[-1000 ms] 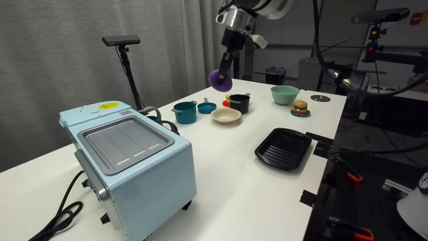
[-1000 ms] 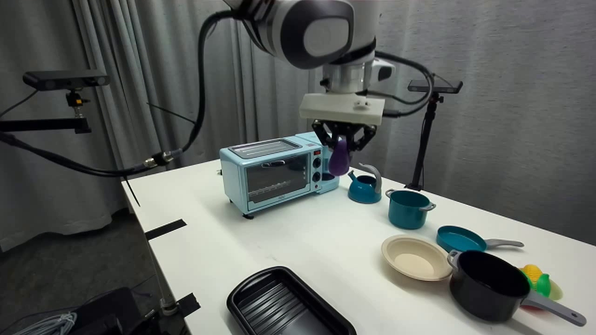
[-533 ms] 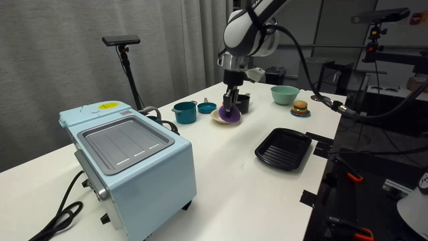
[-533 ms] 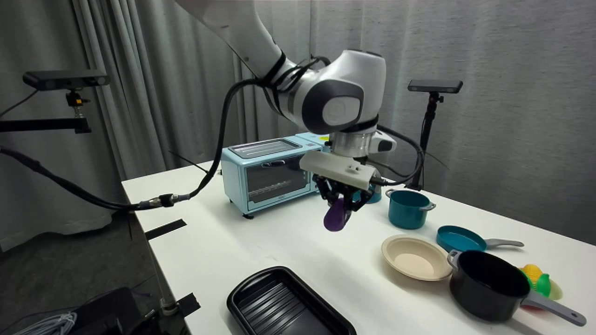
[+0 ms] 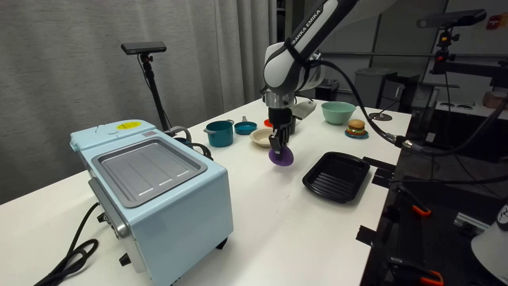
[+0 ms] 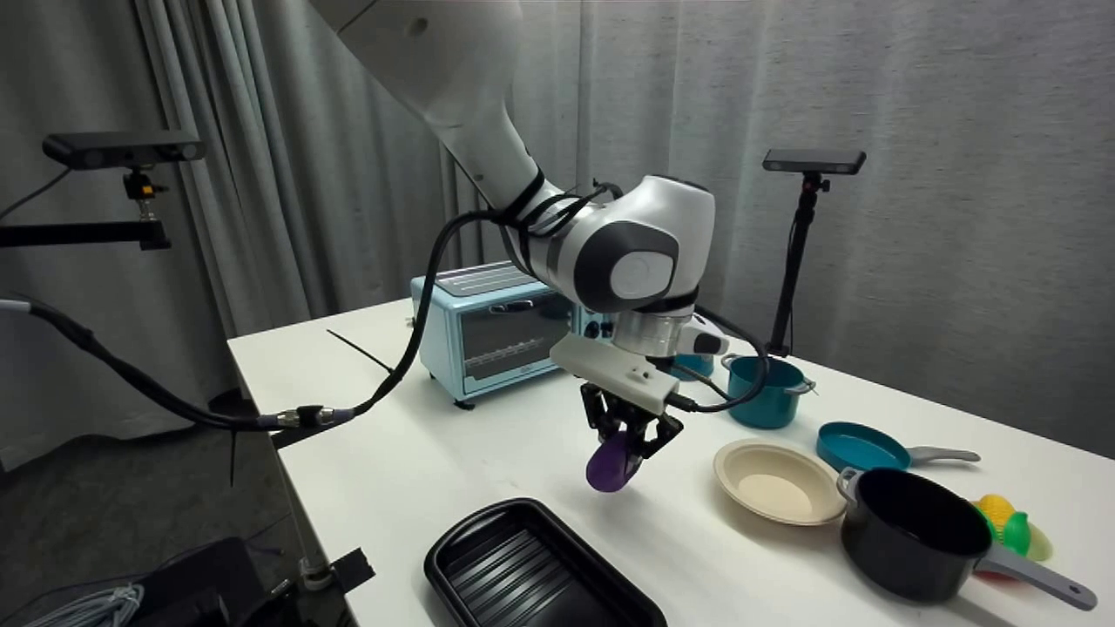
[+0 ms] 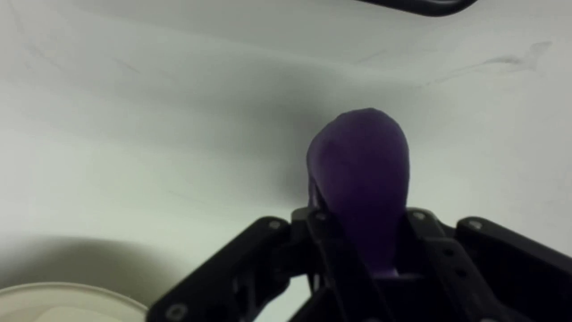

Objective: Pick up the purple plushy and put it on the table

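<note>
The purple plushy (image 5: 285, 159) is held low over the long white table (image 5: 274, 234), between the black tray and the tan plate. It also shows in an exterior view (image 6: 607, 470), tilted, and in the wrist view (image 7: 363, 147), where it sticks out beyond the fingers. My gripper (image 6: 625, 442) points down and is shut on the plushy, with one finger on either side. The fingers also show in the wrist view (image 7: 364, 219). The plushy's shadow falls on the white table top beside it. I cannot tell whether its lower edge touches the table.
The black ridged tray (image 6: 540, 575) and the tan plate (image 6: 778, 483) stand close by. Beyond are a black pot (image 6: 910, 531), a teal pot (image 6: 760, 396), a teal pan (image 6: 862, 447), a green bowl (image 5: 338, 113) and a toy burger (image 5: 356, 128). A blue toaster oven (image 5: 182, 210) stands on the table.
My gripper has come down from high above the table with the plushy in it. In the last half second it has moved lower still and nearer the black tray.
</note>
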